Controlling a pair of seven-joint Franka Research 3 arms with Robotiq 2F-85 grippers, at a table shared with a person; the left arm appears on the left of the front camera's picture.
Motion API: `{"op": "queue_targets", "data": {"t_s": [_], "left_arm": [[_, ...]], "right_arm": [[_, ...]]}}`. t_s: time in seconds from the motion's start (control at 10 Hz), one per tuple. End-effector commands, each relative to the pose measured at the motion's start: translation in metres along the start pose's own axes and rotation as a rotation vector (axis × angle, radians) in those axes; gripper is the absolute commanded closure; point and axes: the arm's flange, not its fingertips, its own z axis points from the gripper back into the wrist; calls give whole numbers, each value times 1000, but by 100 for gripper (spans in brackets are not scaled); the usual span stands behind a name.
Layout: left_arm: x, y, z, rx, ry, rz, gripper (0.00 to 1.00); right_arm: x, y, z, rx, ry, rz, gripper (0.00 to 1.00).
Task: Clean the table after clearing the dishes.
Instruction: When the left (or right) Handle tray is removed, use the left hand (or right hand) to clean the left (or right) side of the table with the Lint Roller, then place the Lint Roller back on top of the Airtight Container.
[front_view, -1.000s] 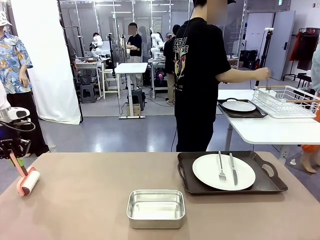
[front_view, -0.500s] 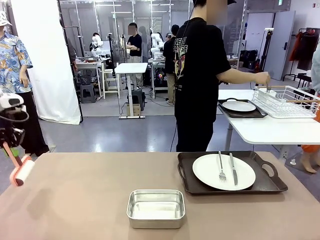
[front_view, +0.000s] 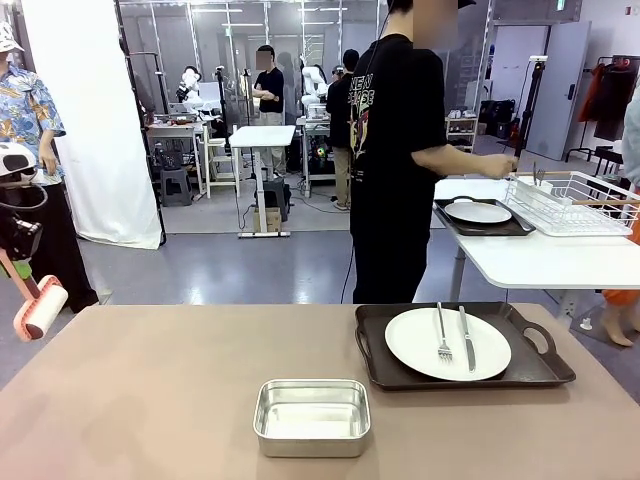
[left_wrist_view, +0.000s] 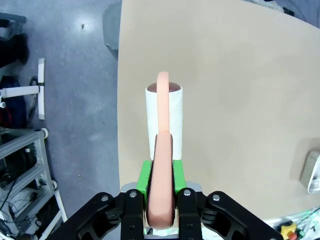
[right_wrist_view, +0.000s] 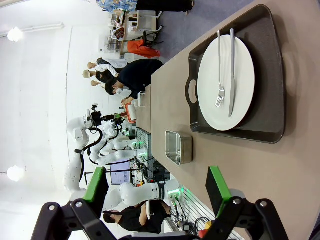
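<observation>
1. Left gripper (left_wrist_view: 160, 192) is clamped on the handle of a pink roller (left_wrist_view: 165, 117), which hangs over the table's (front_view: 150, 400) left edge.
2. Right gripper (right_wrist_view: 157, 187) stands apart, empty.
3. Plate (front_view: 447, 343) with fork (front_view: 441, 333) and knife (front_view: 466, 338) lies on a tray (front_view: 540, 372) at the table's right; a pan (front_view: 311, 417) sits mid-table.

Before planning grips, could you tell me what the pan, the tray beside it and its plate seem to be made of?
Pan: likely stainless steel, brushed sheen with reflections. Tray: dark matte, probably plastic or coated metal; unclear. Plate: glossy white, ceramic or melamine.
</observation>
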Motion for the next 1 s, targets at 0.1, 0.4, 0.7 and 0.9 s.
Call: {"op": "queue_targets", "data": {"t_s": [0.1, 0.4, 0.7, 0.9], "left_arm": [[0, 5, -5, 4, 5, 10, 79], [0, 5, -5, 4, 5, 10, 79], [0, 5, -5, 4, 5, 10, 79], [0, 5, -5, 4, 5, 10, 79]], "right_arm": [[-2, 3, 0, 1, -1, 5, 0], [-2, 3, 0, 1, -1, 5, 0], [-2, 3, 0, 1, -1, 5, 0], [-2, 3, 0, 1, -1, 5, 0]]}}
